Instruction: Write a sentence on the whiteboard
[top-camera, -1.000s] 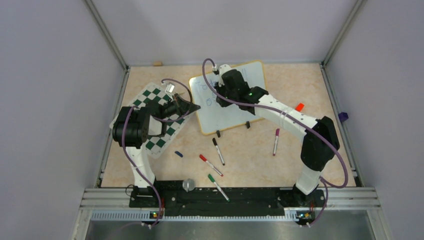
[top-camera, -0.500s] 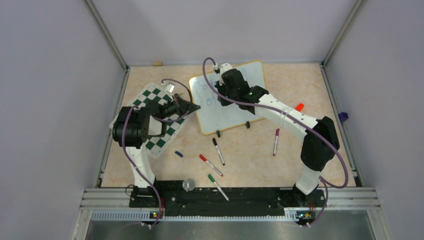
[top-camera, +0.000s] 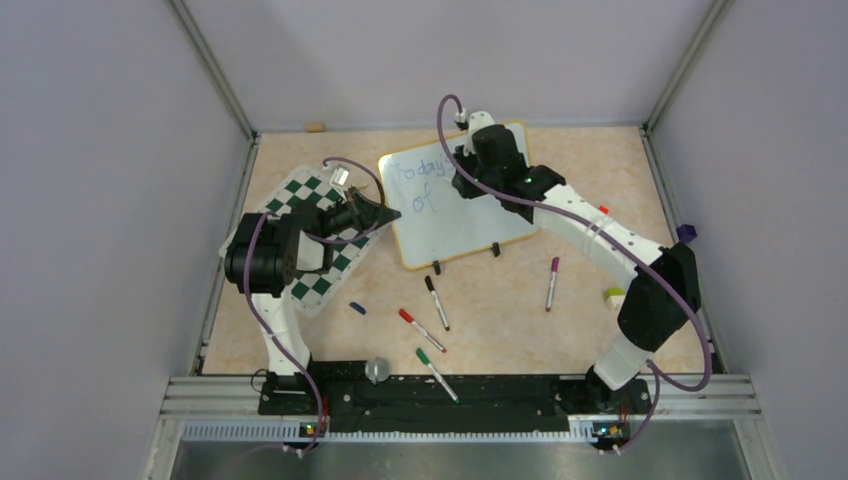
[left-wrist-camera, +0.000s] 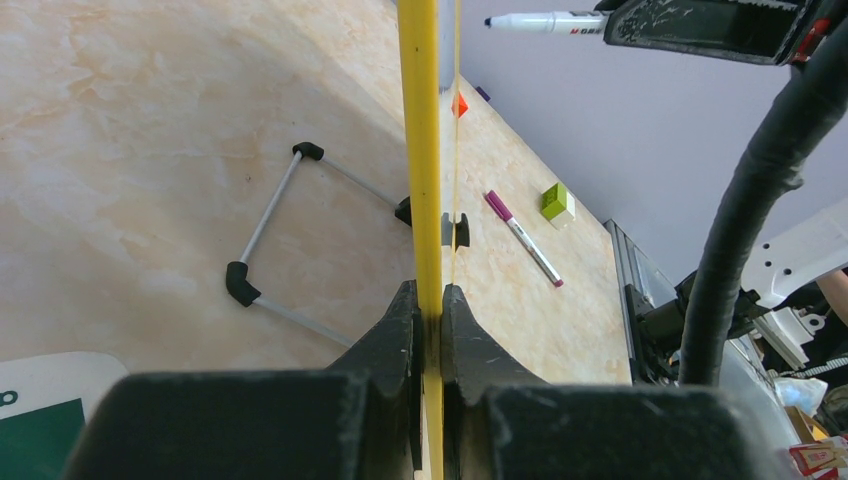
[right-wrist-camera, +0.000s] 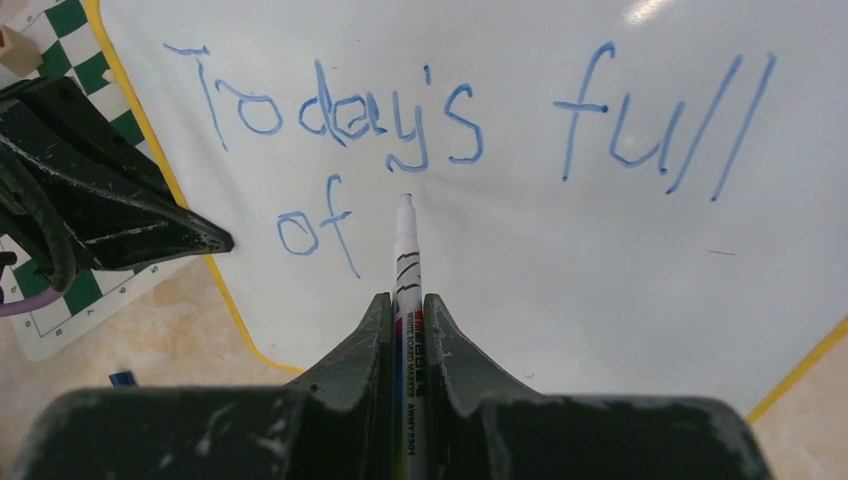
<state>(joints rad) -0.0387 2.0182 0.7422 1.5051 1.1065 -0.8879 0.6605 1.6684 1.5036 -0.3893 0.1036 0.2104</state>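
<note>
The whiteboard (top-camera: 455, 215) stands tilted at the table's back centre, white with a yellow rim (left-wrist-camera: 420, 150). My left gripper (top-camera: 385, 213) (left-wrist-camera: 428, 290) is shut on its left edge. The sentence (right-wrist-camera: 340, 120) in blue reads "Today's full" with "of" below it, and shows faintly in the top view (top-camera: 425, 172). My right gripper (top-camera: 468, 185) (right-wrist-camera: 405, 298) is shut on a white marker (right-wrist-camera: 406, 260). The marker's tip points at the board just right of "of". In the left wrist view the marker (left-wrist-camera: 545, 20) seems slightly off the board's face.
A green-and-white chess mat (top-camera: 315, 235) lies under the left arm. Black (top-camera: 437, 302), red (top-camera: 421, 329), green (top-camera: 436, 372) and purple (top-camera: 552, 283) markers lie in front of the board, with a blue cap (top-camera: 357, 308) and a yellow-green block (top-camera: 613, 296). The board's wire stand (left-wrist-camera: 270, 240) rests behind it.
My right arm has swung right and back with the marker, uncovering "Today's" and "of" on the board. The left gripper and board have not moved.
</note>
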